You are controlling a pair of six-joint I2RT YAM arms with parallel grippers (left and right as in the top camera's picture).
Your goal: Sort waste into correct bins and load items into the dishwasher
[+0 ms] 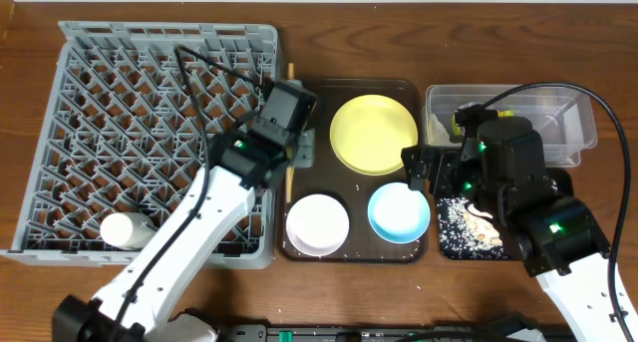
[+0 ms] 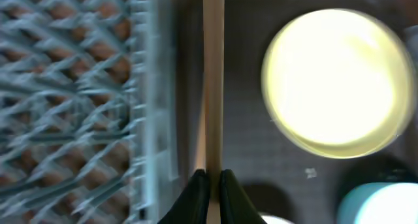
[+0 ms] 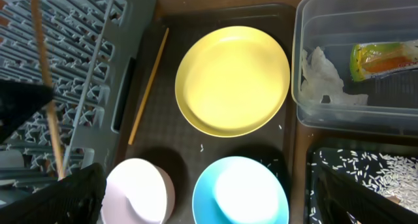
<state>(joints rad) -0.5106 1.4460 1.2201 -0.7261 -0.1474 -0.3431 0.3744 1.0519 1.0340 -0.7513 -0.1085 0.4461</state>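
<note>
My left gripper [image 2: 210, 179] is shut on a wooden chopstick [image 2: 213, 87] between the grey rack [image 1: 150, 103] and the brown tray; overhead it sits by the rack's right edge [image 1: 291, 145]. A second chopstick [image 3: 149, 83] lies on the tray. The yellow plate [image 1: 374, 133], white-pinkish bowl [image 1: 317, 222] and light blue bowl [image 1: 399, 210] sit on the tray. A white cup [image 1: 125, 229] lies in the rack. My right gripper [image 3: 215, 208] is open and empty above the blue bowl [image 3: 240, 191]. The wrapper [image 3: 382, 57] and tissue [image 3: 323, 77] lie in the clear tub [image 1: 563, 133]. The crumbs lie in the black tray [image 3: 372, 178].
The brown serving tray [image 1: 354, 252] lies between the rack and the bins, with a few loose crumbs on it. The clear tub is at the back right and the black tray [image 1: 461, 237] in front of it, partly under my right arm.
</note>
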